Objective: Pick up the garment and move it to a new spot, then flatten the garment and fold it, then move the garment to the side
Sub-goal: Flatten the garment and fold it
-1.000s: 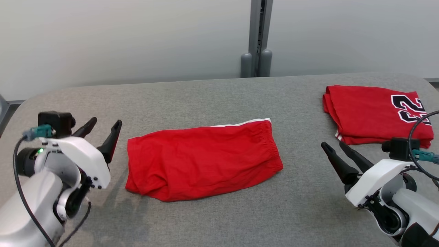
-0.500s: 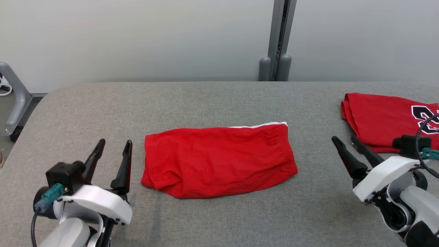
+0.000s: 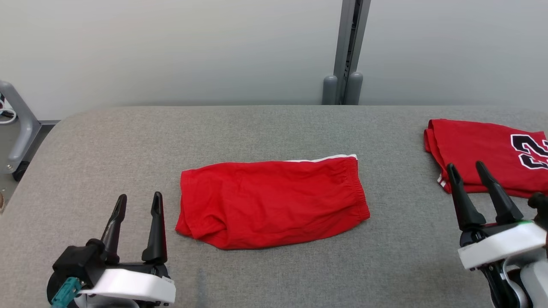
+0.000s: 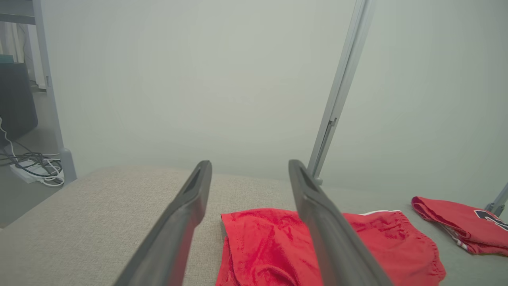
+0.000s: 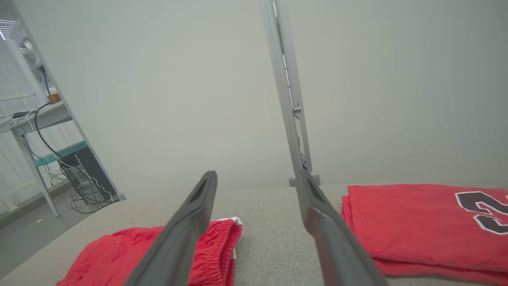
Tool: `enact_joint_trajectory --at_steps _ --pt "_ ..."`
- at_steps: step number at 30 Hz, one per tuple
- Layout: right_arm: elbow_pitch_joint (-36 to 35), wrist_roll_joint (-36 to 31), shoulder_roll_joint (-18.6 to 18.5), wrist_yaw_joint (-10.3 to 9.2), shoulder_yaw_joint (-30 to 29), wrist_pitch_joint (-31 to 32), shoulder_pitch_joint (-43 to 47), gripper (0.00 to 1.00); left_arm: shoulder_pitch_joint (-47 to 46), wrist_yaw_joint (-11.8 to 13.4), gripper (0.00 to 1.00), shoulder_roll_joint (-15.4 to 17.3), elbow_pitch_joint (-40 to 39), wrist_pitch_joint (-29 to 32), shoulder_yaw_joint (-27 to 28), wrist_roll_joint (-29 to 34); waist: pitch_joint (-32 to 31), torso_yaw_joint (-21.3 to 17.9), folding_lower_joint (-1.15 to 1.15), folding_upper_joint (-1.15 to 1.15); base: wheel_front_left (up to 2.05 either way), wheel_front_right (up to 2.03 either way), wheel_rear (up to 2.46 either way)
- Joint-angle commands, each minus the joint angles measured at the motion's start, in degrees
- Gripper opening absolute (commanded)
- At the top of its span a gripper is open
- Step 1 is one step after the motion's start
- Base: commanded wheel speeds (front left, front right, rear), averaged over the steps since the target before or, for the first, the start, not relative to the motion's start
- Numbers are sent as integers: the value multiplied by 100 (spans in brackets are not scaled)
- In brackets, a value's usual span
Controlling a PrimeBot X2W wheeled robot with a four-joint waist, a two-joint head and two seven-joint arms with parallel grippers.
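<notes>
My left tool (image 3: 139, 196) is open and holds nothing. The shorts (image 3: 269, 201) lie on the desk (image 3: 274, 124), long side running 9 to 3, starting just at that tool's 2 o'clock, so I think left is nearer. My right tool (image 3: 465, 165) is open and empty too. Its wrist view shows the waistband (image 5: 228, 234) end-on and doubled. The head view shows it flat.

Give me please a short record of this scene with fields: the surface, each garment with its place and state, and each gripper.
surface: grey table, cloth-covered
centre garment: red shorts, lying flat mid-table, elastic waistband toward the robot's right, white stripe along the far edge
right garment: red jersey, folded, black number on top, at the table's right side
left gripper: open, empty, left of the shorts, not touching them
right gripper: open, empty, in front of the jersey
background: pale wall, grey post
</notes>
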Motion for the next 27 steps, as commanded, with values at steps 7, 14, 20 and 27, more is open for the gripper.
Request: enact_joint_trajectory --at_steps 7,14,20,27 --pt "-1154 -1376 1066 5 -1206 -14 1156 100 440 -523 100 -724 -95 -19 687 806 72 -141 0 0 0 0 0" --pt "-1151 -1765 1362 4 -1295 -14 1511 100 562 -985 100 -1134 199 -19 1157 1263 34 -240 0 0 0 0 0" --pt "-906 -1746 1272 4 -1171 -14 1327 100 499 -1222 100 -1296 351 -20 1383 1495 21 -204 0 0 0 0 0" --pt "-588 -1524 1207 4 -1069 -14 979 100 452 -1397 100 -1355 435 -20 1465 1603 36 -82 0 0 0 0 0"
